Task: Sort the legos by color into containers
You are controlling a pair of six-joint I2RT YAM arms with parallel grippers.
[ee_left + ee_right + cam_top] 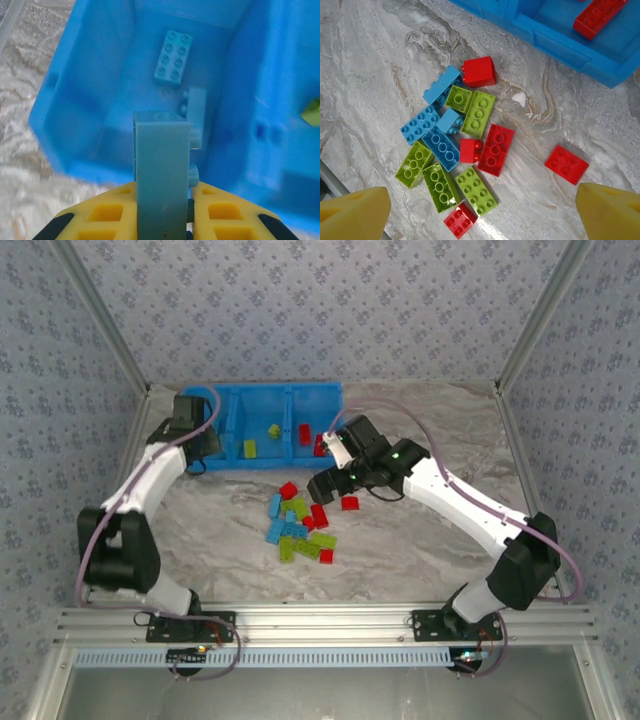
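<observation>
A grey marbled desk (420, 540) sits between patterned walls (300, 300). At its far side stands the row of blue containers (270, 388). The left jaws are clamped on an upright light blue brick (161, 165) above the left bin, where two more light blue bricks (173, 56) lie. The right jaws stand wide, holding nothing, over the loose legos (460, 150) heaped mid-desk, with one red brick (566, 164) lying apart.

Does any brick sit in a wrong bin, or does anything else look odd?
Nothing stands out. The left bin holds light blue bricks, the middle bin green ones, the right bin red ones. One red brick merely lies apart from the pile.
</observation>
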